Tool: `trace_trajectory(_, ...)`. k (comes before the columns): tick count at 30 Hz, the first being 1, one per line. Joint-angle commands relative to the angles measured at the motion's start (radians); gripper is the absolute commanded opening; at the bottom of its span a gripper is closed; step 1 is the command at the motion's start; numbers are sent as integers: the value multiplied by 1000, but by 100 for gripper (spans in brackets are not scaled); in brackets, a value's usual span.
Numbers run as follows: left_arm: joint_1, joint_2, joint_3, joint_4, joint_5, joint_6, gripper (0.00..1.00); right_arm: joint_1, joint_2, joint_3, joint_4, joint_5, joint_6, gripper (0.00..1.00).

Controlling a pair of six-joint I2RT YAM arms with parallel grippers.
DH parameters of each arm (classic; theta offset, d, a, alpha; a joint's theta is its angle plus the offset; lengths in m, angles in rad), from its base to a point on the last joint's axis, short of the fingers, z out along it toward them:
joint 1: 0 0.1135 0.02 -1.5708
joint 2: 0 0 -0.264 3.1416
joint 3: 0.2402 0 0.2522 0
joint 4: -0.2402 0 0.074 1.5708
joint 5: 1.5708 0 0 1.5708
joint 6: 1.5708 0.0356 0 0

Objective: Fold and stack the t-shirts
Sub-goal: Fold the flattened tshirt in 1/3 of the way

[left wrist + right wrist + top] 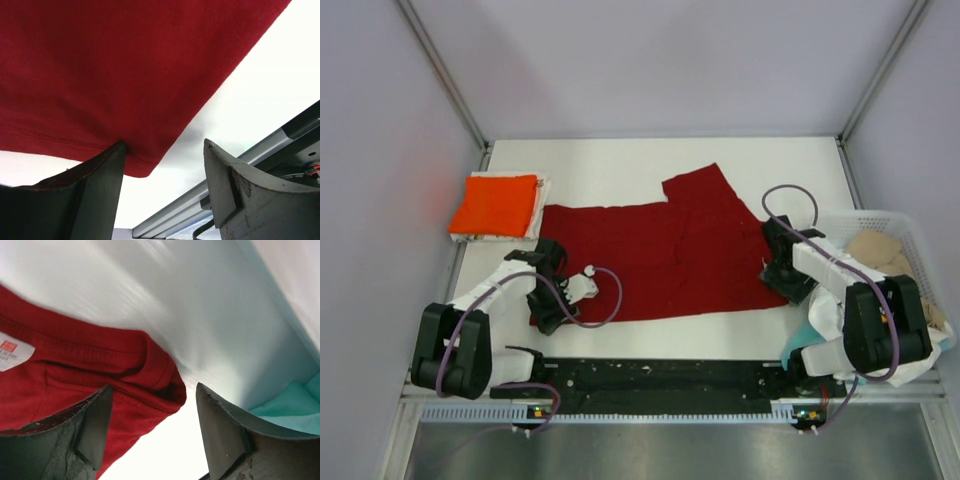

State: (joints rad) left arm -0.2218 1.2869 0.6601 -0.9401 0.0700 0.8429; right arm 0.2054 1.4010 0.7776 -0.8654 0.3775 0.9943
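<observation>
Dark red cloth covers the middle of the white table [620, 165]: the big red shirt [660, 250] lies spread flat, one sleeve pointing to the far side. The left gripper [165, 145] sits at the shirt's near left corner with its jaws spread. The hem corner touches one of its fingers [100, 185] but is not pinched. The right gripper [152, 390] is at the shirt's right edge by the collar, also spread and holding nothing.

To fold it well, I'd say each gripper should take its edge squarely and catch every layer. Both should then lift and carry over together so the cloth doesn't skew or bunch.

The folded orange shirt [495, 205] tops a small pile at the far left, just beside the red one's edge. On the right, the white basket [920, 235] holds beige cloth [880, 248]. A teal cloth [295, 400] shows low by it, though I can't tell whether it's inside.
</observation>
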Motion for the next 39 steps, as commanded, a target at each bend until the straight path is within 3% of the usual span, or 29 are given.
trace_trajectory(1,33,-8,-50,76,42,47,68,-31,26,-64,57,5,63,63)
trace_trajectory(4,39,0,-66,127,24,21,64,-31,9,-101,72,-29,67,48)
trace_trajectory(5,41,6,-73,141,19,18,57,-31,3,-116,74,-37,70,37)
trace_trajectory(6,41,9,-79,147,11,10,46,-29,-8,-124,74,-45,69,20)
trace_trajectory(8,41,12,-76,149,-2,-1,20,-31,-29,-138,66,-71,57,8)
trace_trajectory(9,42,9,-70,138,-10,-2,2,-29,-42,-141,60,-95,41,1)
trace_trajectory(17,58,-29,-11,-74,-142,31,0,-28,-117,-179,-165,-328,6,0)
trace_trajectory(22,58,-61,-7,-207,-102,19,0,-15,-239,-199,-326,-373,72,0)
trace_trajectory(29,58,-57,64,-296,-75,33,0,0,-379,-172,-429,-454,145,0)
trace_trajectory(31,58,-35,76,-315,-75,41,6,5,-369,-169,-435,-465,138,0)
trace_trajectory(35,58,-6,107,-370,-42,62,35,5,-353,-164,-432,-471,129,0)
trace_trajectory(36,58,-6,127,-381,-36,67,41,5,-349,-158,-429,-474,124,7)
trace_trajectory(37,58,-6,156,-390,-24,71,63,5,-344,-150,-416,-479,116,20)
trace_trajectory(39,59,-1,231,-388,-9,64,72,3,-330,-118,-380,-500,58,47)
